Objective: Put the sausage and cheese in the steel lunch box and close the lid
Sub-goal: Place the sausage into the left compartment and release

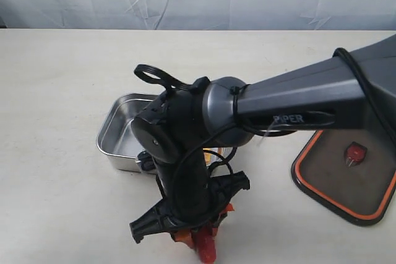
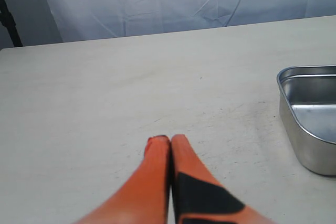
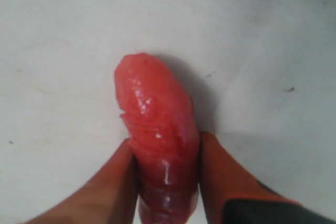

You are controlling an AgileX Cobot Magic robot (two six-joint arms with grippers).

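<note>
Nearest us, the right fingers (image 3: pixel 113 182) clasp the glossy red ribbed toy sausage (image 3: pixel 152 103) from both sides on the pale worktop (image 1: pixel 62 78). Behind them the grey right arm (image 1: pixel 297 100) hides part of the shiny rectangular steel lunch box (image 1: pixel 114 129); the dark orange-rimmed lid (image 1: pixel 334 174) lies well apart, rightward. The left fingers (image 2: pixel 155 166), pressed together, hang over worktop near the box. Beyond, open worktop runs to its far edge.

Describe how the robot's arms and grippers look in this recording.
The right arm has a grey tapering link lettered PIPER, then a black wrist housing. Black cables loop over its joint. The right gripper has a black crossbar and orange fingers. The left gripper shows orange fingers, one with a black patch. The left arm itself is out of view.
</note>
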